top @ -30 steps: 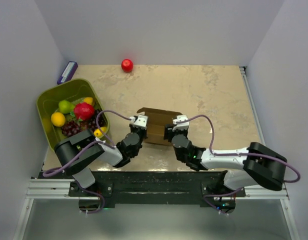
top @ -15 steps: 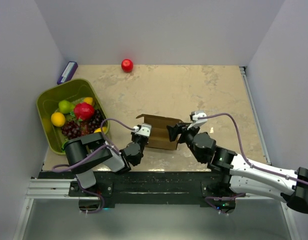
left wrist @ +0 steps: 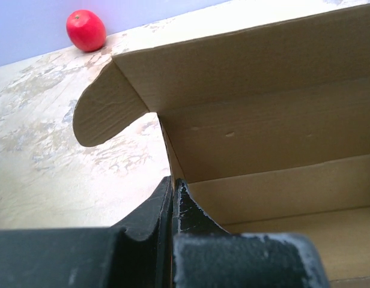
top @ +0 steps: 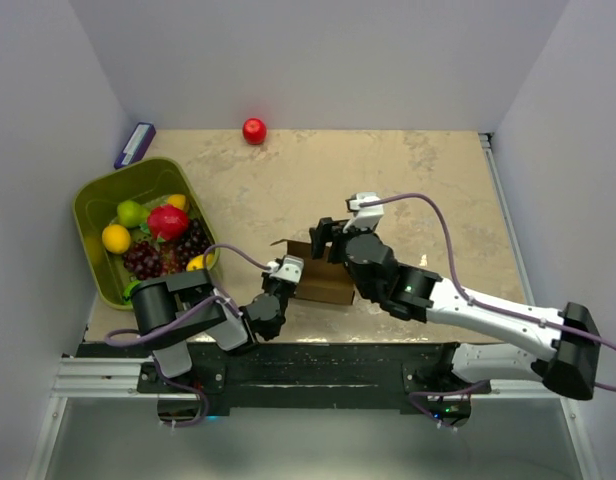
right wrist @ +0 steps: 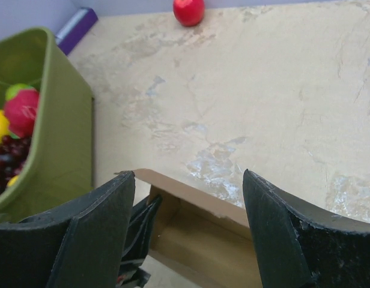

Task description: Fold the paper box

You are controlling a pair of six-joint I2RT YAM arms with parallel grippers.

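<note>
Paper box (top: 323, 283) sits low in the middle of the overhead view, a small open brown carton on the beige mottled table (top: 428, 180), close to the near edge. At far left stands an olive-green bin (top: 88, 200) holding yellow, green and red fruit and dark grapes, and a purple object (top: 135, 143) lies beside the bin's far corner in the upper left. Next comes the left gripper (top: 288, 280), low at the carton's left end; its wrist camera shows its fingers (left wrist: 155, 210) pressed together on the thin end wall of the box (left wrist: 263, 138), with a rounded flap (left wrist: 104, 114) sticking out to the left above them. A red apple (top: 254, 130) rests alone at the top of the frame by the back wall, well apart from everything else. Right of centre, the right gripper (top: 326, 240) hovers over the carton's far rim with its fingers (right wrist: 281, 228) spread wide, touching nothing; below and between them the open box (right wrist: 197, 234) shows.
</note>
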